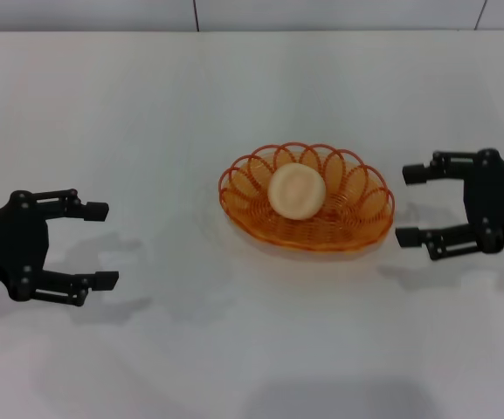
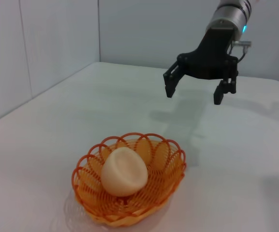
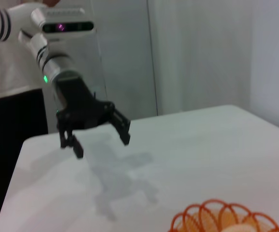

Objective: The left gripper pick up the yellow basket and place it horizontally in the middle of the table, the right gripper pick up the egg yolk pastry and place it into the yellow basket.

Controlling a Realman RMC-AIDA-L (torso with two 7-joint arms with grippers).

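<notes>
The yellow basket point(image 1: 307, 208) lies lengthwise across the middle of the white table point(image 1: 190, 105). The egg yolk pastry point(image 1: 297, 191) rests inside it, a pale round bun. Both also show in the left wrist view: the basket point(image 2: 129, 186) with the pastry point(image 2: 124, 172) in it. The basket's rim point(image 3: 226, 218) shows in the right wrist view. My left gripper point(image 1: 100, 245) is open and empty, well to the basket's left; it also shows in the right wrist view point(image 3: 100, 140). My right gripper point(image 1: 411, 206) is open and empty just right of the basket; it also shows in the left wrist view point(image 2: 193, 93).
A pale wall point(image 1: 321, 13) runs behind the table's far edge. The table's side edge point(image 3: 13, 169) drops off behind the left arm in the right wrist view.
</notes>
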